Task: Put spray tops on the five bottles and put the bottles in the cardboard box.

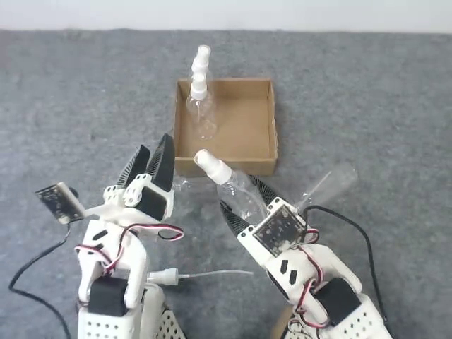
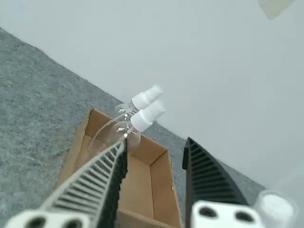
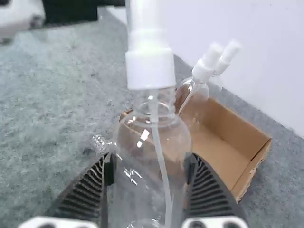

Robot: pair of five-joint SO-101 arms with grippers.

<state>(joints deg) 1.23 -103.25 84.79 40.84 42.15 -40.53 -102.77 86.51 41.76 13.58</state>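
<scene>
High view — you have the right gripper (image 1: 238, 192) clamped on a clear bottle (image 1: 244, 199), which is tilted, with its spray top (image 1: 212, 164) right at the near wall of the cardboard box (image 1: 247, 167). Two capped bottles (image 1: 201, 106) stand upright in the box's far left corner, close together. The left gripper (image 1: 157, 152) hangs just outside the box's near left corner, jaws spread with nothing between them. A loose spray top (image 1: 166, 275) lies on the grey carpet (image 1: 367, 92) between the two arms' bases, its thin tube pointing toward the right arm. A bare bottle (image 1: 332, 183) lies on its side to the right of the held one.

Left wrist view: your jaws stand apart, and past them you see the box with the two capped bottles at its far end.

Right wrist view: both jaws press the bottle's sides. The top sits on its neck and the dip tube runs down inside. Beside it on the carpet lies a small clear piece (image 3: 97, 141) — possibly another bottle's neck, though it's hard to tell.
</scene>
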